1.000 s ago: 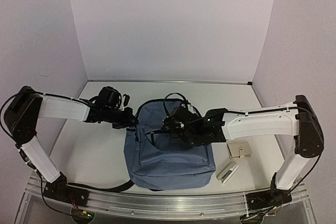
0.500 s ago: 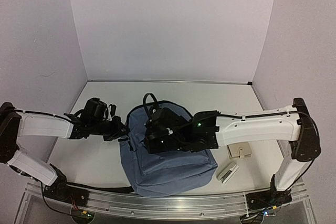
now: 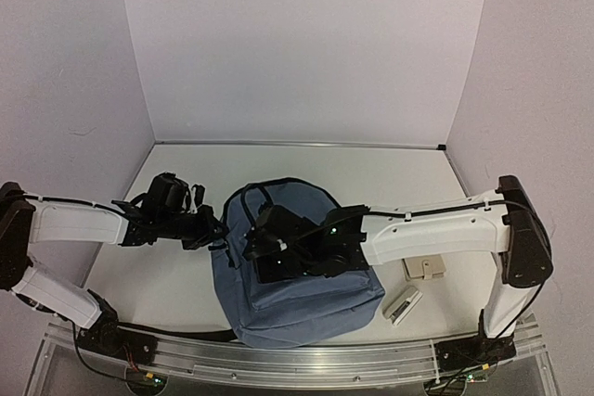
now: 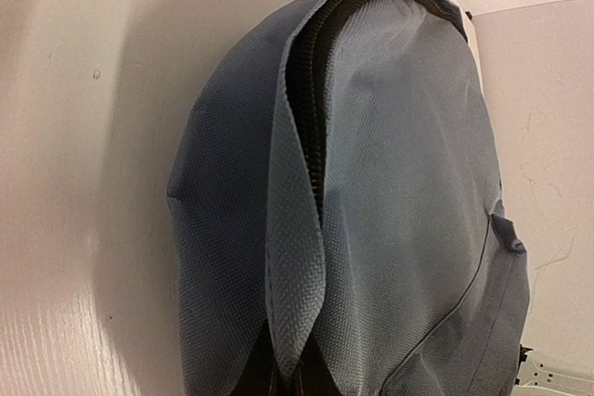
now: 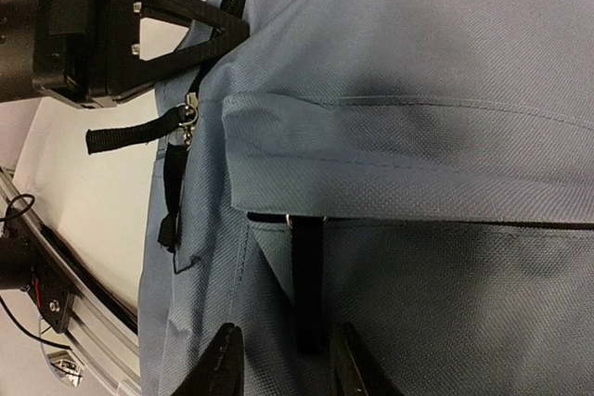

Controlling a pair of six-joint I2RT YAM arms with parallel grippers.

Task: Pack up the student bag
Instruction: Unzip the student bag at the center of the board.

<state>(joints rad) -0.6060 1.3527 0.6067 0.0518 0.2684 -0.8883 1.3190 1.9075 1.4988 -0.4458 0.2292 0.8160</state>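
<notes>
1. Blue bag [image 3: 306,296] lies flat on the table [image 3: 158,275], its top pulled slightly leftward since a second ago.
2. Clenched on the bag's left edge, the left gripper [image 3: 221,229] has moved left with it.
3. Meanwhile the right gripper [image 5: 283,359] has moved from the bag's top to its pocket [image 5: 445,303], released, straddling the zip pull [image 5: 306,294]; unzipping probably follows.

Student bag [image 4: 399,192] interior too dark

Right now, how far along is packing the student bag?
Nothing looks packed yet: the beige item and small white item lie on the table right of the student bag. In hand: the left gripper pinches the bag's left edge beside the parted main zip; the right gripper, open, straddles the front pocket's black zipper pull. Left: probably open the pocket, load both items, zip up.
</notes>
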